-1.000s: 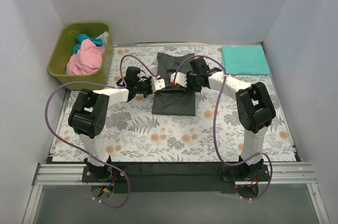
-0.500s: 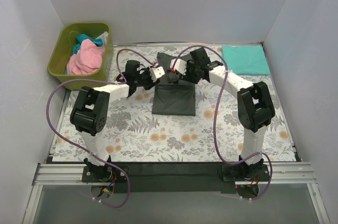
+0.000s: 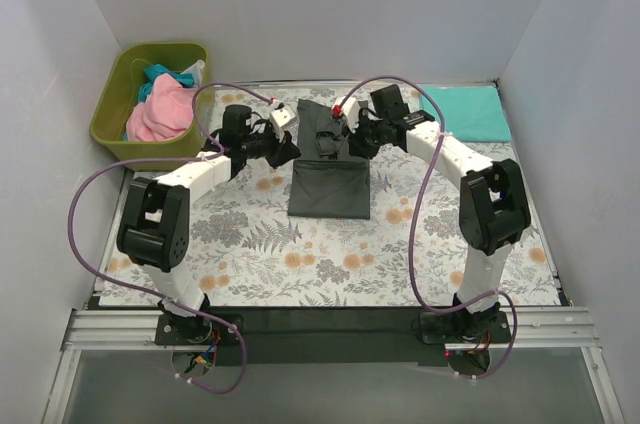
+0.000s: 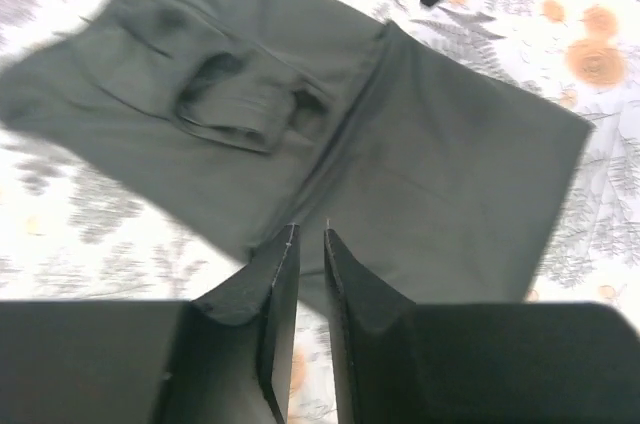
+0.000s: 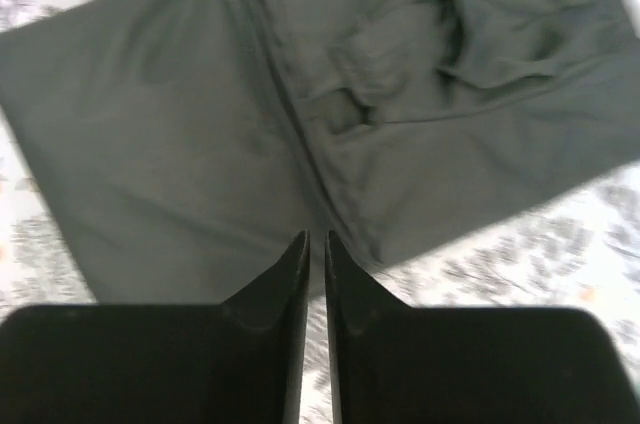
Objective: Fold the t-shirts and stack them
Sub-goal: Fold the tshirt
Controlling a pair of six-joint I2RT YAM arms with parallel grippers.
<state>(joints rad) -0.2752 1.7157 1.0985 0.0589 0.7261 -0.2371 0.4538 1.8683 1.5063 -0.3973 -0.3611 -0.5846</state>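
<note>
Your charcoal t-shirt (image 3: 328, 169) was limp, light cloth, half folded; pinch its far hem corners. Left gripper (image 4: 308, 244) and right gripper (image 5: 315, 249) hung nearly together, holding nothing.

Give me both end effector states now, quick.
Left end effector: nearly closed, a thin gap, holding nothing, above the grey shirt.
Right end effector: nearly closed, a thin gap, holding nothing, above the same shirt.
</note>
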